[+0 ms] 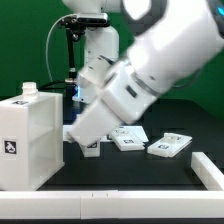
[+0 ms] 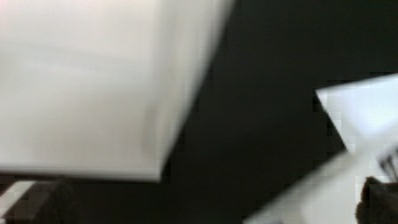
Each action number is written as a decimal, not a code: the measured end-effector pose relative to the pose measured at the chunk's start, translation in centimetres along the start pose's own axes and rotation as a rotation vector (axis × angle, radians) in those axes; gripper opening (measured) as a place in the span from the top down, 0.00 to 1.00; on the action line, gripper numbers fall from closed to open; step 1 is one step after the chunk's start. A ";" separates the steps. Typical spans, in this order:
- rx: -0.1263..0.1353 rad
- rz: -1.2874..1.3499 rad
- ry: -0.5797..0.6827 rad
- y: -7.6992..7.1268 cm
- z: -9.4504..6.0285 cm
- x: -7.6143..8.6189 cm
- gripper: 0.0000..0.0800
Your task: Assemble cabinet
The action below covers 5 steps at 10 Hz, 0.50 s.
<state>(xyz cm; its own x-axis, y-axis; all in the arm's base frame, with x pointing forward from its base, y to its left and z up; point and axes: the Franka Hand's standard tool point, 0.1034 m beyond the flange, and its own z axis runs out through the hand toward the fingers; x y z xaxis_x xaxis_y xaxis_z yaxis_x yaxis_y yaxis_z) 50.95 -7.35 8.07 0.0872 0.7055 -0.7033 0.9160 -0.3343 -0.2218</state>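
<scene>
The cabinet's white box (image 1: 28, 135) stands at the exterior view's left, with a black-and-white tag on its front and a small raised piece (image 1: 28, 90) on top. Two flat white panels with tags lie on the black table, one at the middle (image 1: 128, 138) and one to its right (image 1: 168, 146). My gripper (image 1: 88, 149) hangs low over the table just right of the box and left of the panels. In the wrist view the gripper (image 2: 199, 205) is open, its dark fingers (image 2: 22, 200) wide apart. A blurred white face (image 2: 98, 90) and a white panel (image 2: 365, 130) flank the gap.
A low white wall (image 1: 100, 205) runs along the table's front and up its right side (image 1: 205, 168). A black stand with cables (image 1: 62, 60) rises behind the box. The arm's bulky white links fill the upper right of the exterior view.
</scene>
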 end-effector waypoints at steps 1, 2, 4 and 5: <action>-0.041 0.020 0.047 -0.1 -0.4 -0.3 0.00; -0.040 0.022 0.050 -0.4 -0.5 -0.4 0.00; -0.016 0.011 0.047 -0.4 -0.2 -0.2 0.00; -0.017 0.010 0.048 -0.4 -0.3 -0.1 0.00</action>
<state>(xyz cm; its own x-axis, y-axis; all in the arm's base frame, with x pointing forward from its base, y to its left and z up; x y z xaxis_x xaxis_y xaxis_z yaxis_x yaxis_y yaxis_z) 50.63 -7.13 8.45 0.1145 0.7315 -0.6721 0.9216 -0.3308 -0.2030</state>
